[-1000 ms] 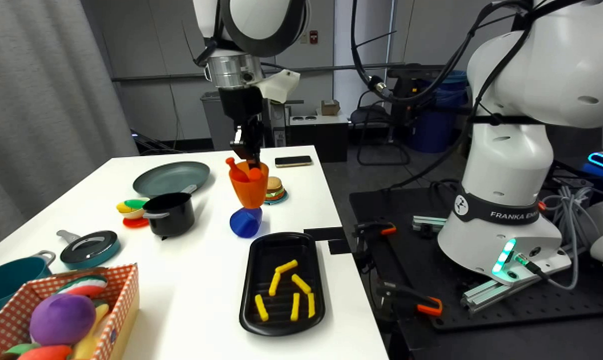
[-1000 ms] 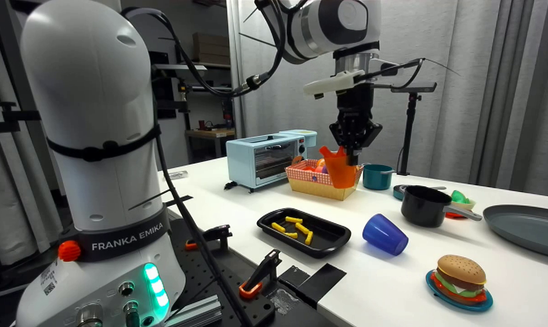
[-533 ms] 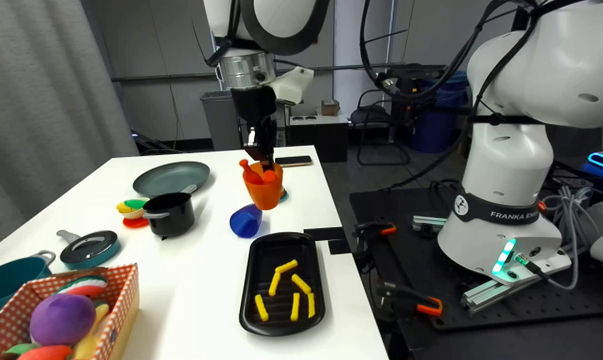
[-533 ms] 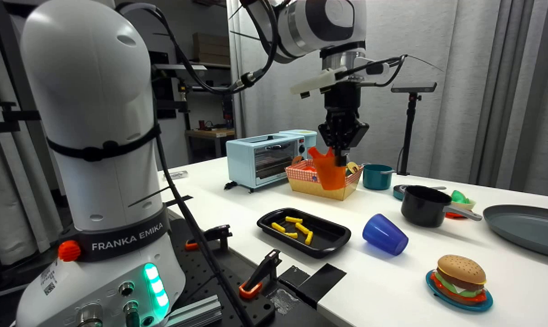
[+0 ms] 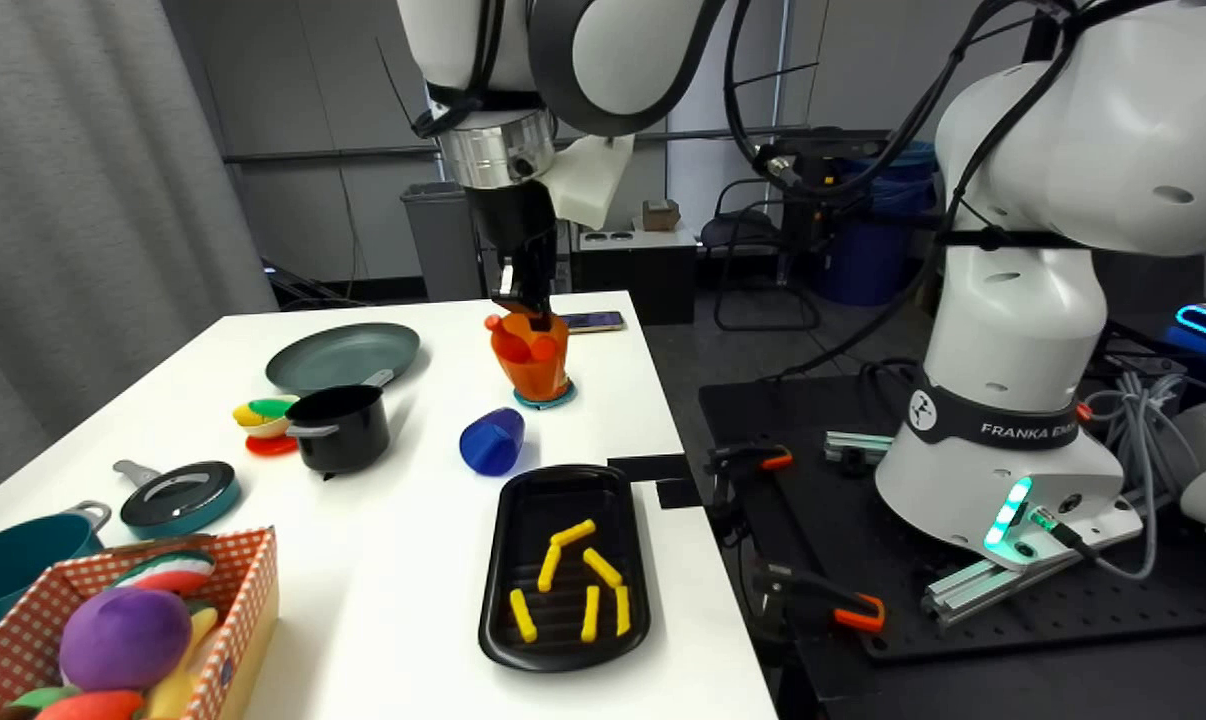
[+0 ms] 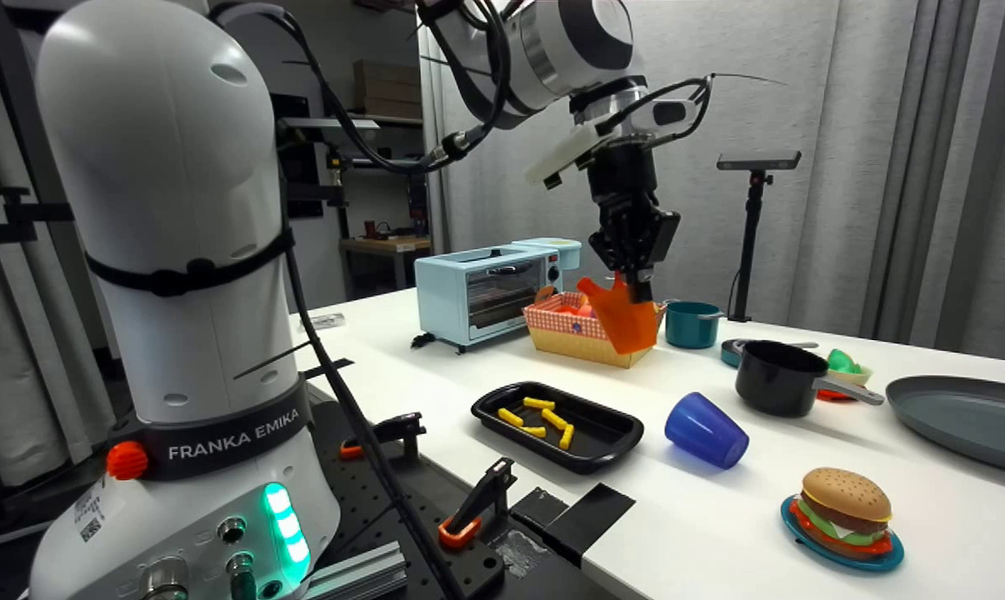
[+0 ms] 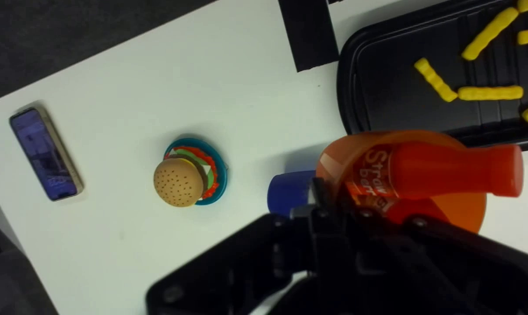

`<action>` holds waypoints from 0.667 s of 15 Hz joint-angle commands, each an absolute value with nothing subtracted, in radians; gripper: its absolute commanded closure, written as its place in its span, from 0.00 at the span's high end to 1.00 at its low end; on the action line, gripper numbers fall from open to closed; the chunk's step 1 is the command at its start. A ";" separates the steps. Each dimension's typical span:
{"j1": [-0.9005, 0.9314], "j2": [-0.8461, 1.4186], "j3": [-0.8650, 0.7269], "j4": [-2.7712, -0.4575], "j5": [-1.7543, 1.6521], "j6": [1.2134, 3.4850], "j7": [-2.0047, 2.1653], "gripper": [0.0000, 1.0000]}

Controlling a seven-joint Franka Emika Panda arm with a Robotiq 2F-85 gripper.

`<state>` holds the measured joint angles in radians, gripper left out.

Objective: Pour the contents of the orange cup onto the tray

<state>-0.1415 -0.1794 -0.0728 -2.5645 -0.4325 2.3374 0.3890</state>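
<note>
My gripper (image 5: 541,318) is shut on the wall of the orange cup (image 5: 540,378) and holds it above the table. In an exterior view the gripper (image 6: 641,287) and cup (image 6: 630,323) lean, with the cup's mouth toward the robot base side. The contents are red bottle-shaped pieces; one (image 7: 448,170) sticks out past the rim in the wrist view, another (image 7: 415,211) lies deeper. The fingertips (image 7: 329,192) show dark at the rim there. The black tray (image 5: 545,490) lies on the table with several yellow pieces; it also shows in an exterior view (image 6: 602,429).
A blue cup (image 6: 707,429) lies on its side beside the tray. A toy burger (image 6: 844,512) sits on a teal plate nearby. A black pot (image 5: 338,430), a grey pan (image 5: 343,358), a checked basket (image 5: 248,640) and a phone (image 7: 45,153) also stand or lie on the table.
The gripper and orange cup have shifted toward the robot base side, then tilted from nearly upright, mouth leaning toward that side. The red pieces remain in the cup. The tray has not moved.
</note>
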 commanded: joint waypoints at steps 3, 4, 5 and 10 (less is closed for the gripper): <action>-0.173 -0.236 -0.019 -2.585 -0.675 2.301 0.592 0.01; -0.169 -0.238 -0.015 -2.586 -0.700 2.293 0.611 0.01; -0.169 -0.241 -0.009 -2.588 -0.746 2.287 0.649 0.01; -0.141 -0.243 0.015 -2.600 -0.889 2.243 0.749 0.01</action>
<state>-0.1527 -0.2043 -0.0043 -2.5704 -0.8107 2.2802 0.6824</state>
